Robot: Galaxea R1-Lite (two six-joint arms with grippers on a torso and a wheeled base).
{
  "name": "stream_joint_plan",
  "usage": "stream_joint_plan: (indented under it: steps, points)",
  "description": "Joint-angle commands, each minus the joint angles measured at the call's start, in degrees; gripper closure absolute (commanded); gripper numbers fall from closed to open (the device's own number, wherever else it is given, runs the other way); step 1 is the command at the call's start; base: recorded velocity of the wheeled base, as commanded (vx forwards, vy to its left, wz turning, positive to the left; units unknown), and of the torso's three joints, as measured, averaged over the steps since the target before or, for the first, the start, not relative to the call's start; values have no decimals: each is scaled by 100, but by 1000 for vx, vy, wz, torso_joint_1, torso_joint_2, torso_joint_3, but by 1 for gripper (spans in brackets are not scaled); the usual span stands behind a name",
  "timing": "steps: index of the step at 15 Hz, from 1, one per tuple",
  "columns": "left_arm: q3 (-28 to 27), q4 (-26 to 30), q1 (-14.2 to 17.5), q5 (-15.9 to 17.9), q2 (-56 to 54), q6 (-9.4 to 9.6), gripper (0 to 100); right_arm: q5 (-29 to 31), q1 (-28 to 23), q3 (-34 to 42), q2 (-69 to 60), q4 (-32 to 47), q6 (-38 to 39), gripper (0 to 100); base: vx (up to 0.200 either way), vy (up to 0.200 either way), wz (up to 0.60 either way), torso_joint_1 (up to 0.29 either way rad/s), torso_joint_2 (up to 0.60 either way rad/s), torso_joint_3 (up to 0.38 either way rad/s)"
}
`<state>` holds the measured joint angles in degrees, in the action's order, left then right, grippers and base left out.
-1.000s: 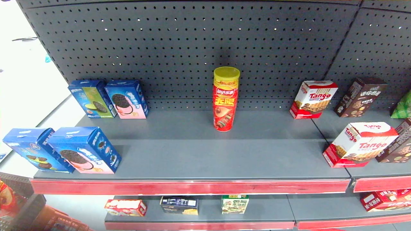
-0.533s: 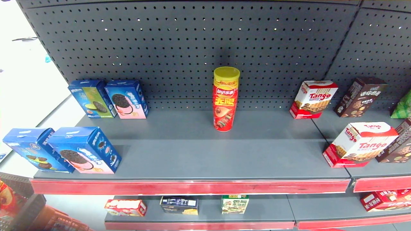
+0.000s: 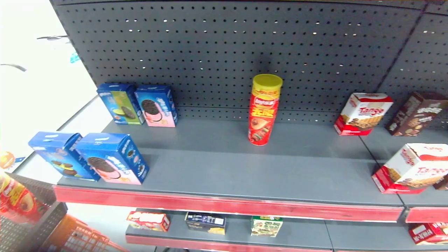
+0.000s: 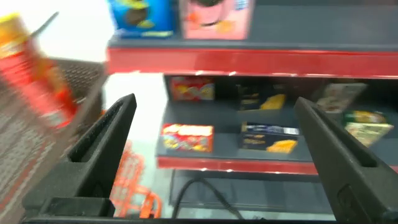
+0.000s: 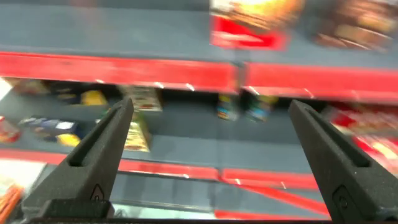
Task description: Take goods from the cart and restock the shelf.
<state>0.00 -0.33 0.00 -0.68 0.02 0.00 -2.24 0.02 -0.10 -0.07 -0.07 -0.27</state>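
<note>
Red with a yellow lid, one chips can [image 3: 265,109] stands upright toward the back of the grey shelf [image 3: 224,171], close to the pegboard [image 3: 224,52] and well apart from the goods on either side. To its left you have two pairs of blue cookie boxes [image 3: 138,104], one pair at the back and one at the front edge. To its right sit two red-and-white wafer boxes [image 3: 362,113]. At the lower left corner of the head view you can see the cart [image 3: 35,213], its dark mesh wall beside a second can [image 3: 15,199] of the same kind, leaning. Your left gripper [image 4: 215,101] has its fingers spread wide with nothing between them, facing the lower shelves [image 4: 227,144] and their small boxes [image 4: 186,138], with the cart just beside it. Your right gripper [image 5: 211,104] is likewise spread wide and holds nothing, facing the red shelf fronts.
</note>
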Motion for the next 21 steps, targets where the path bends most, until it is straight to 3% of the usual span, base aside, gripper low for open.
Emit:
stream_joint_plan:
  steps: [1,6,17,18,20,21]
  points:
    - [0,-2,0,-2,-2,0,0,5,-2,1,7,-1,-8,0,0,0,600,17,-2,7]
    - [0,-2,0,7,-2,9,0,5,-2,1,7,-1,0,0,0,0,600,2,3,-4]
    - [0,-2,0,16,-2,18,0,5,-2,1,7,-1,0,0,0,0,0,0,0,0]
    - [-88,-20,9,-99,-2,26,0,5,-2,1,7,-1,0,0,0,0,0,0,0,0]
    - [-976,217,18,-178,384,79,0,5,-2,1,7,-1,0,0,0,0,0,0,0,0]
    - [-1740,595,26,-257,1536,53,0,5,-2,1,7,-1,-8,0,0,0,0,0,0,0]
